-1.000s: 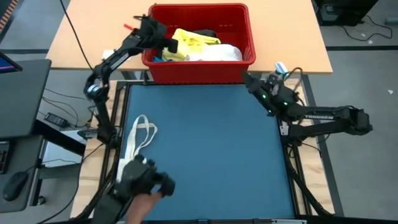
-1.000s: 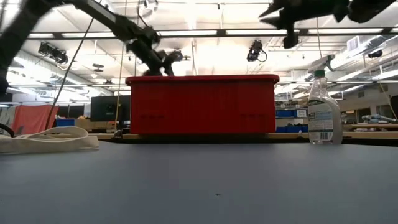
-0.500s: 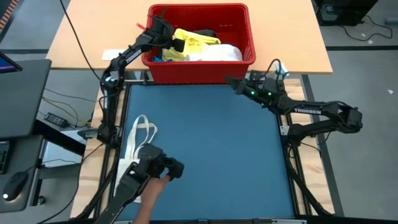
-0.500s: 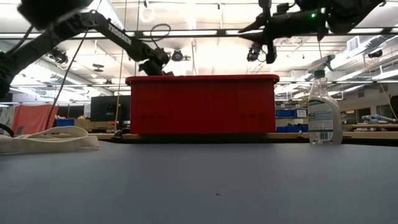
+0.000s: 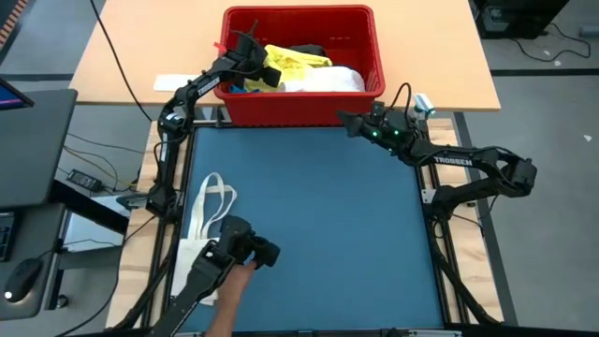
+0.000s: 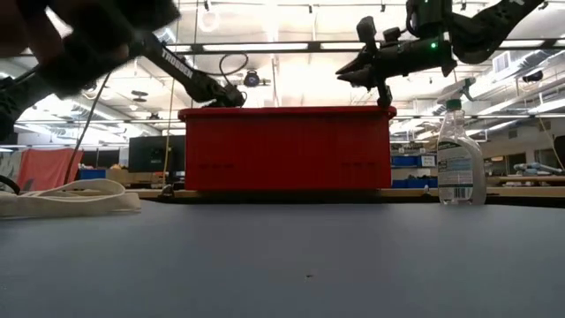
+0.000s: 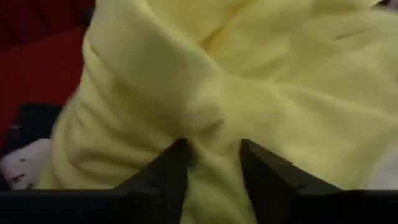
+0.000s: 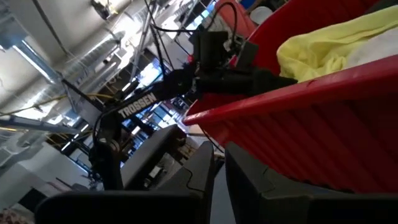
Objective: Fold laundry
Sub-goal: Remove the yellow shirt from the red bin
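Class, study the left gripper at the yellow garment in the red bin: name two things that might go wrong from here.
1. The left gripper may pinch only a small fold of the yellow garment, so the cloth may slip out on lifting.
2. The yellow garment lies against the white garment in the red bin, so it could drag that piece over the rim.
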